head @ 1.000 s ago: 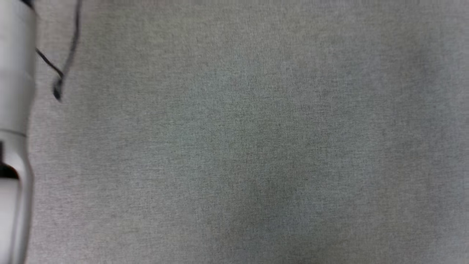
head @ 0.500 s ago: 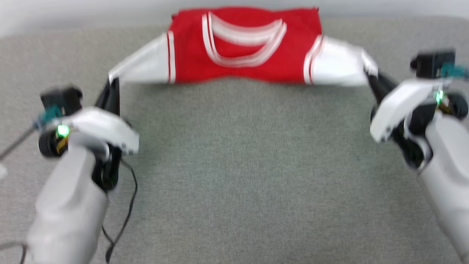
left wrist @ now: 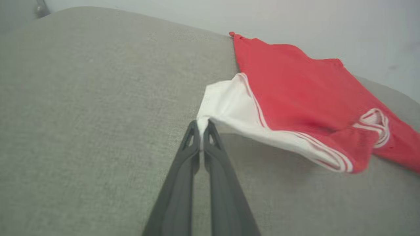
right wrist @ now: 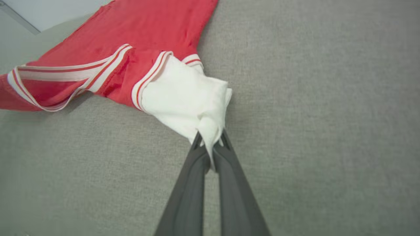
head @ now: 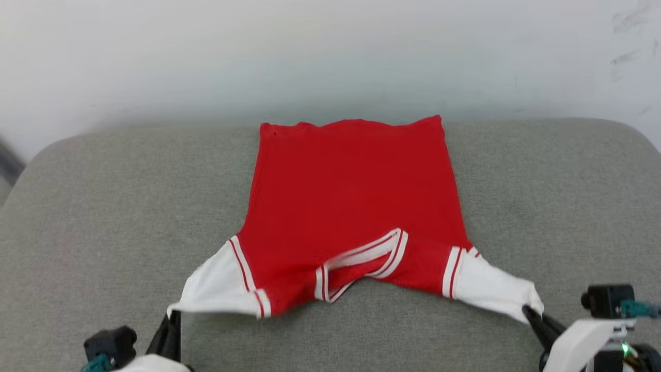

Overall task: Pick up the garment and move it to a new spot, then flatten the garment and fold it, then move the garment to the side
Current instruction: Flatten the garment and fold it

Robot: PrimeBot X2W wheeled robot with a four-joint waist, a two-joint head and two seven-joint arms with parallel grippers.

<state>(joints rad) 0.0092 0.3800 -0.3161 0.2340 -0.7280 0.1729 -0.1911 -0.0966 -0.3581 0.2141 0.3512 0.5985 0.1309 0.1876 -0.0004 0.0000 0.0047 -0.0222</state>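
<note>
The red garment (head: 351,196) lies spread on the grey cushion (head: 103,206), hem toward the far wall, striped collar (head: 361,258) toward me. No lettering or number shows on the side facing up. My left gripper (head: 170,315) is shut on the tip of the white left sleeve (left wrist: 223,101), pinched between its fingers (left wrist: 183,157). The right gripper (head: 529,312) is shut on the bunched end of the white right sleeve (right wrist: 187,98). Both sleeves are lifted slightly off the surface and pulled outward.
A pale wall (head: 330,51) rises right behind the cushion's far edge. Bare grey fabric stretches to the left (head: 103,206) and right (head: 557,196) of the garment. The cushion's corners round off at far left and far right.
The head camera has tilted up, so the whole picture shifted. The garment, seen half a second ago hanging stretched between the grippers, now lies laid out on the cushion, sleeves still held.
</note>
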